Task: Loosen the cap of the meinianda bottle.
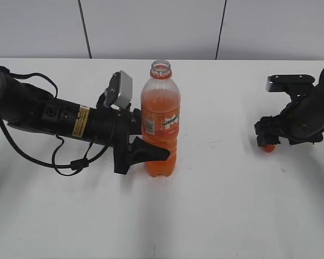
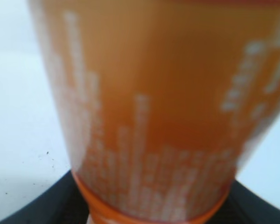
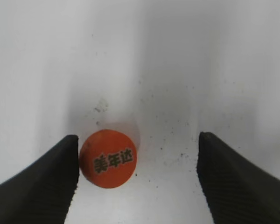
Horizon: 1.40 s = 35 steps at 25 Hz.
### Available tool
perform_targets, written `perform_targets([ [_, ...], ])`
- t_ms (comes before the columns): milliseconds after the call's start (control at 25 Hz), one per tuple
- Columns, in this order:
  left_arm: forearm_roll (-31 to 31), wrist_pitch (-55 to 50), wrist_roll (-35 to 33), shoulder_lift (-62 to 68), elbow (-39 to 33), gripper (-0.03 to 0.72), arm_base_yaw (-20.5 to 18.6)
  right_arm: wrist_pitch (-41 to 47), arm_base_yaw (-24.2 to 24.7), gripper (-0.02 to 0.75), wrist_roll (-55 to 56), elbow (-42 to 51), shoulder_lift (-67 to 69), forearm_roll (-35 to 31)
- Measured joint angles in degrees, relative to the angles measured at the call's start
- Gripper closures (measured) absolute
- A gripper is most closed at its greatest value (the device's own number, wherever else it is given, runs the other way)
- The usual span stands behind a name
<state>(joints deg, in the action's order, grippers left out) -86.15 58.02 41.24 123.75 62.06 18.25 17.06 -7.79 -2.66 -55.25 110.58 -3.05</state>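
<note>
White desk (image 1: 216,216) carries everything; its far edge runs along a grey panelled wall (image 1: 151,27).

Left arm (image 1: 48,116): lies low across the left half of the desk, long axis roughly parallel to the far edge, reaching toward the middle. Its left gripper (image 1: 146,137) is clamped on the lower body of the meinianda bottle (image 1: 161,121), one black finger (image 1: 148,152) wrapping the near side; the far finger is hidden behind the bottle. In the left wrist view the label fills the frame, out of focus, print unreadable; only dark arcs of the fingers show at the bottom corners.

Meinianda bottle: stands upright near the desk's centre, long axis vertical, neck pointing up. Mouth is open, no closure on it; orange neck ring shows. Label faces the exterior camera, logo to the right, barcode to the left. Orange drink reaches the shoulder.

Right arm (image 1: 313,110): near the right edge of the desk, partly cut off by the frame. Right gripper (image 3: 137,158) is released, jaws spread wide, tips down at the desk surface.

Cap (image 3: 108,158): lies flat on the desk near the right edge, well apart from the bottle, printed top facing up, axis vertical. It sits between the jaws, touching or just beside the left-hand finger (image 3: 46,186) in the wrist view, I cannot tell which; clear of the other. In the exterior view only a small orange sliver (image 1: 268,148) shows under the gripper.
</note>
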Motion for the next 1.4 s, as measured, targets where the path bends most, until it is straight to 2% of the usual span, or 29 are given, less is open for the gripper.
perform_targets([
  [120,0.0,0.1,1.0,0.0,0.0,0.265,0.0,0.0,0.0,0.149,0.0,-0.1,-0.4,0.0],
  [360,0.0,1.6,1.6,-0.2,0.0,0.147,0.0,0.0,0.0,0.149,0.0,-0.1,-2.7,0.0],
  [600,-2.3,2.1,2.9,-0.2,0.0,0.122,-0.6,0.2,0.0,0.149,0.0,-0.1,-5.4,0.0],
  [960,-17.8,6.3,8.0,-0.2,0.1,0.119,-8.0,0.6,0.0,0.149,0.0,-0.1,-10.5,0.2],
  [1200,-18.0,4.0,8.9,-2.5,0.1,0.119,-12.6,0.6,0.0,0.149,0.0,-0.1,-11.4,1.4],
  [1400,-18.0,-6.8,12.7,-8.0,0.1,0.122,-14.1,-0.8,0.0,0.149,0.0,-0.1,-12.8,3.5],
])
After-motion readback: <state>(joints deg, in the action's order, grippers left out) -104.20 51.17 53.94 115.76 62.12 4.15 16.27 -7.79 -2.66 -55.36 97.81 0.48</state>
